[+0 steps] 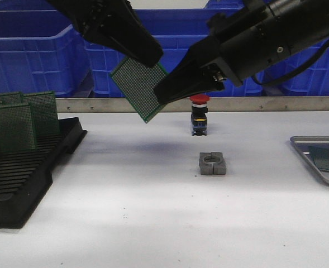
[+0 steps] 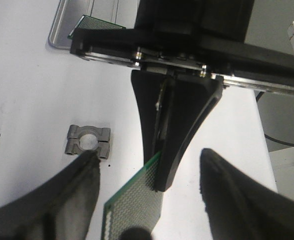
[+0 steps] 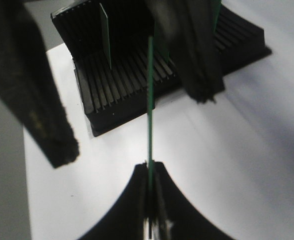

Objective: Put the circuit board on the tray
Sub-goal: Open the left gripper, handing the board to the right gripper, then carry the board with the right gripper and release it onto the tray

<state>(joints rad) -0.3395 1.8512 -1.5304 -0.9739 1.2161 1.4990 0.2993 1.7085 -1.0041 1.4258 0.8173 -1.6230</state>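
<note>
- Hanging in mid-air above the white bench (image 1: 153, 223) in the front view, the green perforated circuit board (image 1: 137, 88) passes between arms, well apart from the silver-grey metal tray (image 1: 309, 146) at the right edge.
- Left wrist view: the left gripper (image 2: 149, 200) fingers gape, straddling the board without touching.
- Right wrist view: the right gripper (image 3: 150, 172) fingers pinch the board's edge. Next, it should carry the board trayward. No writing is legible.

A black slotted plastic rack (image 1: 24, 178) stands on the white table (image 1: 153, 223), with green perforated boards (image 1: 19, 120) upright in its slots. Right of the rack lies a small grey metal clamp block (image 1: 212, 163). Behind the block stands a red-capped push button (image 1: 199, 114). Large blue plastic bins (image 1: 36, 56) are behind the rack.
</note>
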